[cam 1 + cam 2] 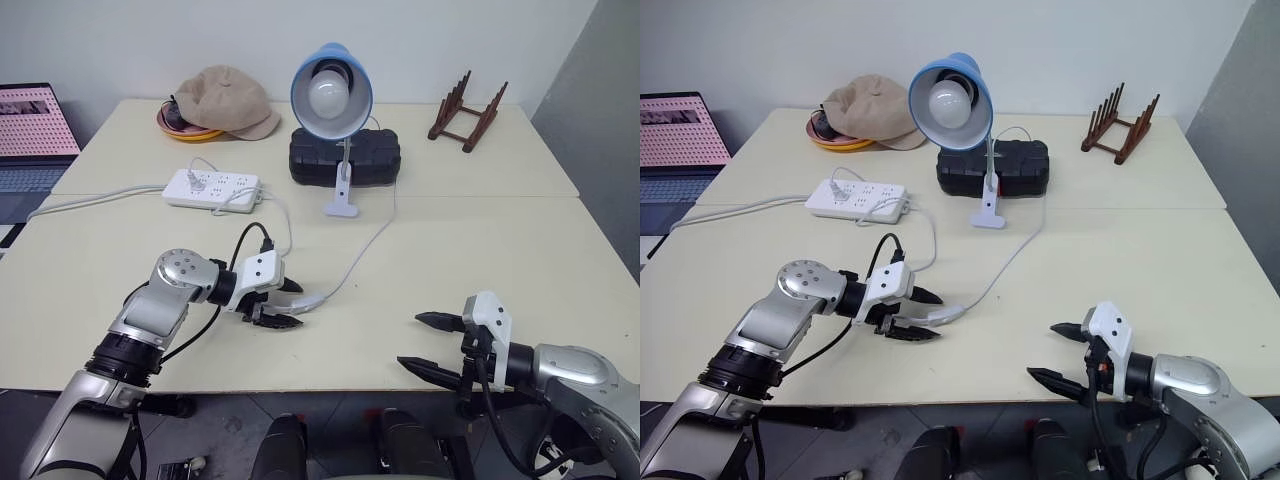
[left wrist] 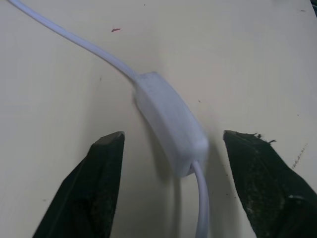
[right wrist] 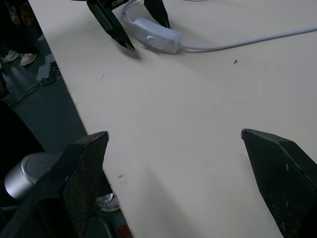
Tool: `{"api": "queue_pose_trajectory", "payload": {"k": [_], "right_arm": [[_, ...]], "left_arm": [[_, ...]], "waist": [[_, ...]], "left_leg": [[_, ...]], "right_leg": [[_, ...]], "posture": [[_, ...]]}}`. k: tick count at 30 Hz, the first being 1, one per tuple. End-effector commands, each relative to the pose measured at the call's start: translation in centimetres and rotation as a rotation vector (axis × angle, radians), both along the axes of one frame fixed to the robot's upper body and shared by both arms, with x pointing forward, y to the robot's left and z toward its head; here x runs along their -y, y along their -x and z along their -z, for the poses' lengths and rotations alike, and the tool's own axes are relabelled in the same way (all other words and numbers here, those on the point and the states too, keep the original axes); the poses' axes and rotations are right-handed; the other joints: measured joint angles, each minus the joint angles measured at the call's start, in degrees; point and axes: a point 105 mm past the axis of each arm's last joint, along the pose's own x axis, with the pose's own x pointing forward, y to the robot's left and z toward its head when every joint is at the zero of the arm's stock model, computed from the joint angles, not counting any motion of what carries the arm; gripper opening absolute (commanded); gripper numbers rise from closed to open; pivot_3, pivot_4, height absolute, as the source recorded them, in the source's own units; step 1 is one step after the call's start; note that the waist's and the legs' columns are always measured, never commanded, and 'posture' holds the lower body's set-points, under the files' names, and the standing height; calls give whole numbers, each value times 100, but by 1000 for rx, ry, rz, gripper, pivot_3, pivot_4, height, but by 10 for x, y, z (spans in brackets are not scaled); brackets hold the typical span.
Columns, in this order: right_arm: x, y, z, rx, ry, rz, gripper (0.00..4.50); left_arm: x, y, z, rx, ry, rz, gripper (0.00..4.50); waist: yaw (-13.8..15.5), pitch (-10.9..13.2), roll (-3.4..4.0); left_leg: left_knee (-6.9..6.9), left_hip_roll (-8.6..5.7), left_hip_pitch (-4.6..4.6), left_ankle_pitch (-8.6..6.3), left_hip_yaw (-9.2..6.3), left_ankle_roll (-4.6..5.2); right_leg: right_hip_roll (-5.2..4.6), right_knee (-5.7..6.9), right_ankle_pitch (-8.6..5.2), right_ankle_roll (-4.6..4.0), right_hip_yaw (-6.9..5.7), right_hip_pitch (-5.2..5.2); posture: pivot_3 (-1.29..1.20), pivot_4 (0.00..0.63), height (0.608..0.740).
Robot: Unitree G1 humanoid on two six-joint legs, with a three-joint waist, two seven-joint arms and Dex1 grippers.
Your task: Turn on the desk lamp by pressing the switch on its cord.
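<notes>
Switch, left eye view: white oblong body lying flat on the cream table, lower centre-left of frame, mostly visible between and just beyond the fingers of the left gripper. One black finger sits above it in the picture, the other below; gap visible on both sides, no contact made out. Cord runs from the switch up and right toward the desk lamp, which stands at upper centre, blue shade facing the camera, bulb looks unlit. White power strip left of the lamp base. Right gripper at lower right, fingers spread wide, holding nothing, well apart from the switch.

Right eye view: same layout. Switch at lower centre-left, straddled by the left gripper's fingers.

Left wrist view: switch centre frame, lying at a diagonal on the table. Left fingers stand apart, one on each side, neither touching the housing. Cord enters from upper left, leaves at bottom centre.

Right wrist view: switch at top centre, rocker face up, between the left gripper's black fingertips. Right fingers wide apart at the bottom corners, bare table between them.
</notes>
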Motion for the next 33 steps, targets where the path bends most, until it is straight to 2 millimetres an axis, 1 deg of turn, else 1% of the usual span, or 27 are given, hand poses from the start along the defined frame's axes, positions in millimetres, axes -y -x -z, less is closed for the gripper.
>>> {"api": "queue_pose_trajectory", "payload": {"k": [1,3,7,9,11,13,15,16,18,21,24,26,28,31,33], "right_arm": [[-1,0,-12,57,-21,-4,4500],[-2,0,-14,56,-30,-3,4500],[-4,-2,-15,57,-31,-5,4500],[-4,-4,-17,56,-40,5,4500],[-5,-6,-18,40,-75,28,4500],[-4,-7,-22,-7,-154,69,4500],[-4,-7,-26,-93,-278,112,4500],[-4,-7,-28,-119,-313,122,4500],[-5,-7,-37,-212,-475,151,4500],[-10,-13,-49,-325,-673,169,4500],[-17,-18,-61,-370,-765,166,4500],[-25,-22,-75,-370,-821,141,4500],[-32,-25,-88,-369,-875,117,4500],[-40,-22,-98,-375,-889,82,4500],[-44,-21,-99,-382,-880,68,4500]], "left_arm": [[-1,-1,-5,25,-9,21,2072],[-3,-1,-5,20,-11,17,1558],[-3,-1,-6,14,-8,14,695],[-2,-1,-6,1,9,-3,406],[3,-3,-11,-65,85,-54,408],[13,-6,-26,-222,242,-149,408],[22,-6,-43,-424,402,-225,408],[25,-4,-49,-481,439,-238,408],[34,5,-60,-625,526,-224,408],[53,16,-80,-812,658,-174,408],[66,19,-92,-898,735,-152,408],[74,20,-95,-931,767,-149,408],[81,24,-96,-949,782,-142,408],[85,27,-97,-969,795,-140,408],[85,29,-98,-979,800,-141,408]], "waist": [[1,0,0],[2,0,0],[1,0,0],[2,0,0],[2,0,0],[1,0,0],[12,2,-3],[12,3,-5],[-4,3,-5],[-8,2,-4],[-11,2,-4],[-23,2,-4],[-30,2,-4],[-23,2,-4],[-15,2,-4]], "left_leg": [[0,0,0,0,-1,0],[0,0,0,0,-1,0],[0,0,-1,0,0,0],[0,0,-1,0,-1,0],[0,0,-1,0,-1,0],[0,0,-1,0,-1,0],[9,0,-7,0,-6,0],[11,0,-11,0,-11,0],[17,0,-13,0,-16,0],[16,0,-8,0,-15,1],[18,0,-7,0,-16,1],[18,0,-4,1,-18,2],[17,1,0,1,-18,2],[17,1,0,1,-19,2],[17,1,-4,1,-18,2]], "right_leg": [[0,0,0,0,0,0],[0,0,0,0,0,0],[0,-1,0,0,0,0],[0,0,0,0,-1,0],[0,0,0,0,0,0],[0,2,0,0,0,1],[1,5,0,1,-5,1],[1,6,0,1,-11,1],[1,8,1,3,-14,2],[1,8,2,3,-12,6],[2,12,3,5,-12,6],[6,13,16,27,-11,6],[8,15,18,31,-10,6],[9,15,20,33,-10,6],[9,10,20,34,-9,6]], "posture": [[0,150,740],[0,150,740],[0,150,740],[0,150,740],[0,150,740],[0,150,740],[0,150,740],[0,150,740],[0,150,740],[0,150,740],[0,150,740],[0,150,740],[0,150,740],[0,150,740],[0,150,740]]}}
